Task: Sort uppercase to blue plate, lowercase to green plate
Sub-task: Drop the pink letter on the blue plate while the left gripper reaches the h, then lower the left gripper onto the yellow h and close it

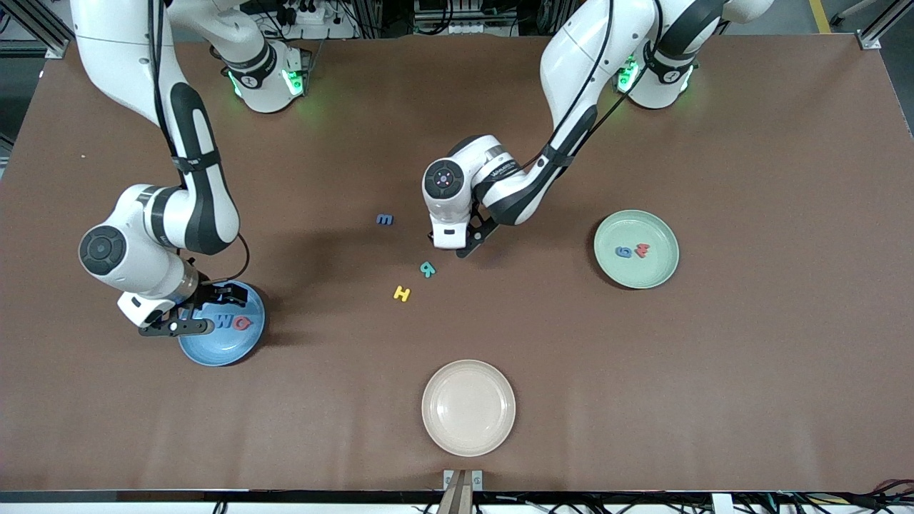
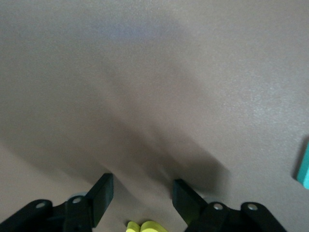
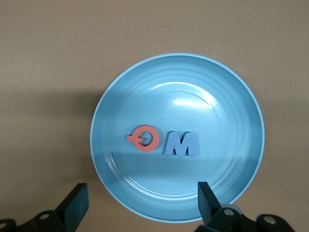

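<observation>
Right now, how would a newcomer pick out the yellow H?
Start at the cream plate, the one nearest the front camera. Farther from that camera, on bare table, lie two loose letters side by side. The yellow H is the nearer one; its neighbour, the R, is teal.

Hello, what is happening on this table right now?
Two arms are sorting foam letters onto plates. The right tool hangs open over the blue plate, where the blue W and red Q already lie. The left tool is low over the table, nothing between its fingers. The green plate holds two letters; a blue m, teal R and yellow H remain loose.
</observation>
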Robot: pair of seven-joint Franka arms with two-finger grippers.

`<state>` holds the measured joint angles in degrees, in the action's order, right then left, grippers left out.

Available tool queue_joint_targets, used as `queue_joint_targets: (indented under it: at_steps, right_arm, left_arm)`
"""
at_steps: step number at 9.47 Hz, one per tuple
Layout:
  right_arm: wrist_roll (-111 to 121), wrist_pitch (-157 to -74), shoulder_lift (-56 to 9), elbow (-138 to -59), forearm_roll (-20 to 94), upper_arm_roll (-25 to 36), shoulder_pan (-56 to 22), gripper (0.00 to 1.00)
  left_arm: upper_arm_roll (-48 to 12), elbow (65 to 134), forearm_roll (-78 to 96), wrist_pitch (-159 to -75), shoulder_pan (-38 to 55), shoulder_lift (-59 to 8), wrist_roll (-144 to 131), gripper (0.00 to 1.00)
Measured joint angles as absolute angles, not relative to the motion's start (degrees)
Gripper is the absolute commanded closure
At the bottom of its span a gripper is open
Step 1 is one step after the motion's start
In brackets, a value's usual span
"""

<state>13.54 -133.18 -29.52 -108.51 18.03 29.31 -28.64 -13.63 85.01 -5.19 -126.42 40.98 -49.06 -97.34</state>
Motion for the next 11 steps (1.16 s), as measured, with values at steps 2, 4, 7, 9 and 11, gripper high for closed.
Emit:
queue_joint_targets:
  at_steps: [2, 4, 7, 9, 11]
  right_arm:
    - [13.54, -133.18, -29.53, -108.51, 18.03, 29.31, -28.63, 0.0]
    - [13.54, -133.18, -29.53, -108.51, 18.03, 29.31, -28.62, 0.0]
    - [13.54, -133.18, -29.54, -108.51, 18.03, 29.31, -28.62, 0.0]
    - [13.54, -133.18, -29.54, -108.51, 18.03, 29.31, -28.62, 0.0]
    - [13.54, -133.18, -29.54, -108.51, 18.03, 29.31, -28.62, 0.0]
  left_arm:
    - [-13.64, 83.86, -5.19, -126.44, 41.58, -49.11, -99.4, 0.4]
    - [-13.7, 82.75, -5.19, -126.45, 42.07, -49.12, -100.7, 0.41]
    - [-14.0, 82.59, -5.1, -126.45, 42.24, -49.2, -102.25, 0.42]
    - [-14.01, 82.54, -4.21, -126.45, 42.23, -49.25, -102.43, 0.42]
    - [-14.08, 82.53, -3.77, -126.41, 42.22, -49.25, -102.43, 0.42]
